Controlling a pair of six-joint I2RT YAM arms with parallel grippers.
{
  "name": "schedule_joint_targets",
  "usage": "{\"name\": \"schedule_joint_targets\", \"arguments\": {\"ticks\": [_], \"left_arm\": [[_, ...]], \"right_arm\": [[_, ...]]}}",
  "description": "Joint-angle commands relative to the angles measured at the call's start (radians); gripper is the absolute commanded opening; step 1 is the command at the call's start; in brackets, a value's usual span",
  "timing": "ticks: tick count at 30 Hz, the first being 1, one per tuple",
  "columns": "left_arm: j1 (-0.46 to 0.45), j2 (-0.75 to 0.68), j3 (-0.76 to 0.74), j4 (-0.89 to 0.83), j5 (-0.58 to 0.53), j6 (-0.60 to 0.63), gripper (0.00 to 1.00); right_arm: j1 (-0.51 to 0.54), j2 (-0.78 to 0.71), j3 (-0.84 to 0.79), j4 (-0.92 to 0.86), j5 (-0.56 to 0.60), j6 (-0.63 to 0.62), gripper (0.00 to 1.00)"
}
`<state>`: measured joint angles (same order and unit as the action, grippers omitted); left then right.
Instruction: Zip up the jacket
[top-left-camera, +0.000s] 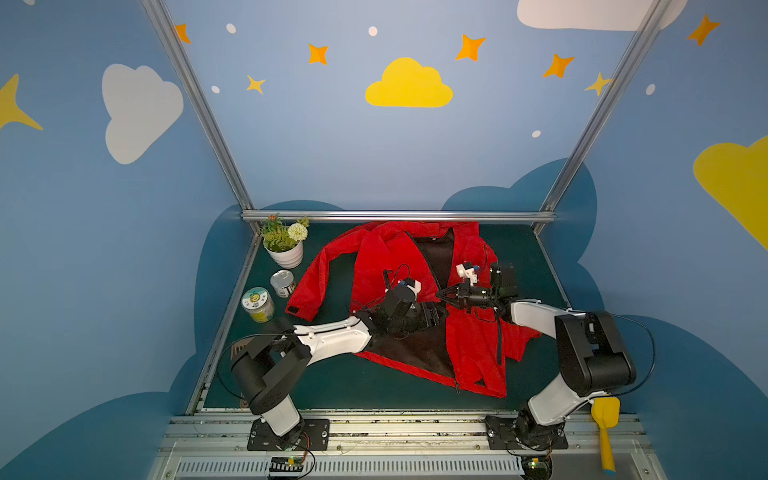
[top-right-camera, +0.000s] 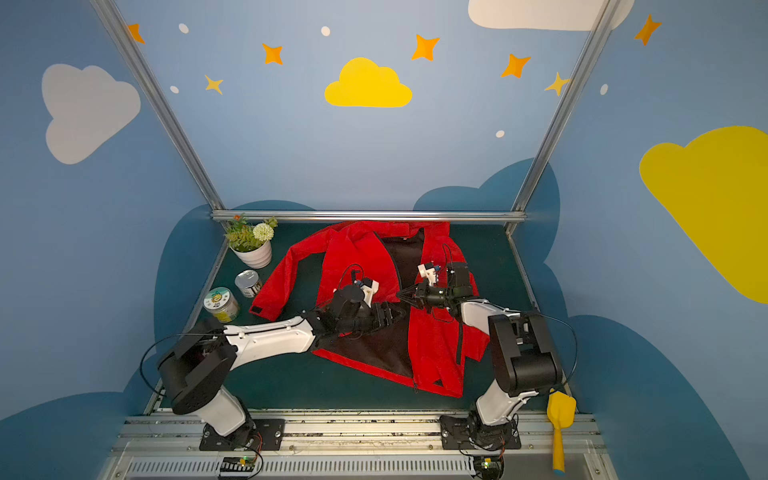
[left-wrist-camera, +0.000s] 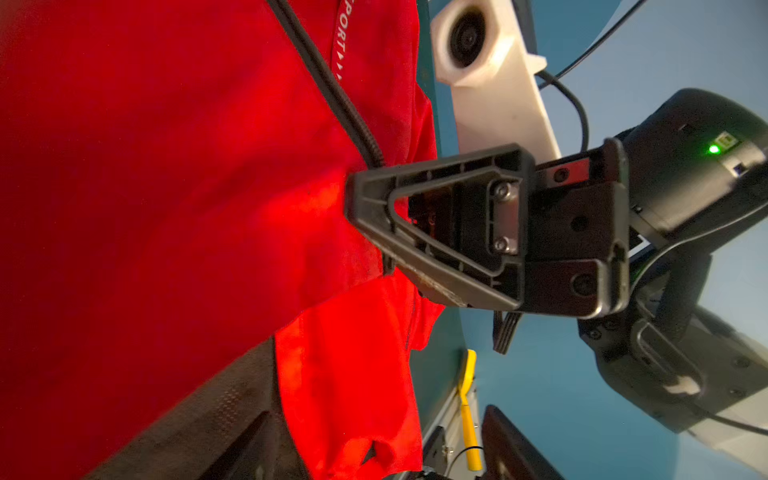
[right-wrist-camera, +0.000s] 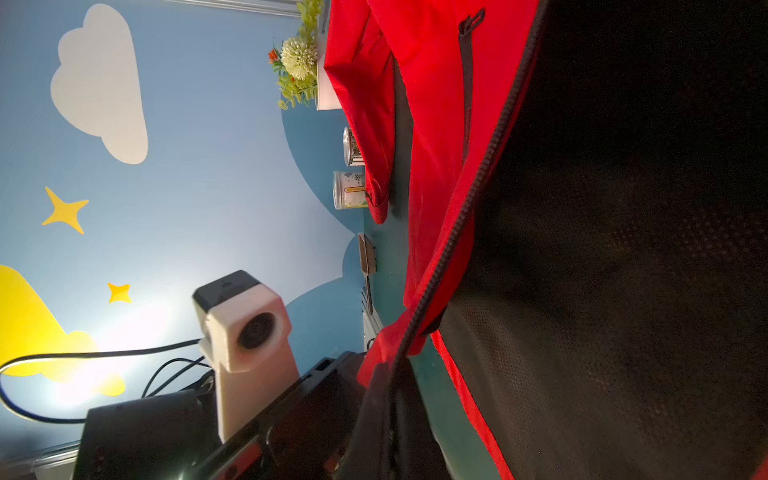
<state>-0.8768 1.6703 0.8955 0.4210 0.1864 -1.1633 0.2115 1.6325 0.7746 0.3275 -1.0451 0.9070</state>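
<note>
R gripper (left-wrist-camera: 353, 208) shut, apparently pinching the jacket (top-left-camera: 469, 340) at its front zip (left-wrist-camera: 332, 95), mid-length. L gripper (top-left-camera: 436, 318) is just beside it over the lining (top-left-camera: 415, 353); I can't tell its opening. Jacket lies open on counter (top-left-camera: 332, 386), zip axis near-to-far, hem end toward arm bases.

In both top views the jacket (top-left-camera: 390, 257) lies mid-frame on the table (top-left-camera: 332, 386). At its left, top to bottom, stand 3 things: potted plant (top-left-camera: 286, 247), tin (top-left-camera: 282, 283), jar (top-left-camera: 258, 305). A scoop (top-left-camera: 604, 411) lies lower right.
</note>
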Motion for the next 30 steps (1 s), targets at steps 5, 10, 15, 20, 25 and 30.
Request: {"name": "schedule_joint_targets", "arguments": {"ticks": [5, 10, 15, 20, 25, 30], "left_arm": [[-0.008, 0.064, -0.037, 0.361, -0.133, -0.208, 0.77], [-0.003, 0.125, -0.055, 0.446, -0.212, -0.263, 0.71], [0.003, 0.153, -0.076, 0.488, -0.273, -0.270, 0.68], [0.002, 0.141, -0.099, 0.498, -0.358, -0.254, 0.58], [0.004, 0.135, -0.106, 0.502, -0.379, -0.254, 0.45], [0.004, 0.135, -0.142, 0.527, -0.404, -0.265, 0.16]], "right_arm": [[0.004, -0.046, -0.064, 0.101, -0.003, 0.049, 0.00], [0.005, -0.069, -0.077, 0.114, 0.001, 0.056, 0.00], [0.005, -0.092, -0.092, 0.117, 0.002, 0.058, 0.00], [0.003, -0.115, -0.125, 0.122, 0.009, 0.061, 0.00], [0.003, -0.124, -0.137, 0.135, 0.004, 0.068, 0.00], [-0.001, -0.143, -0.144, 0.135, 0.003, 0.069, 0.00]]}}
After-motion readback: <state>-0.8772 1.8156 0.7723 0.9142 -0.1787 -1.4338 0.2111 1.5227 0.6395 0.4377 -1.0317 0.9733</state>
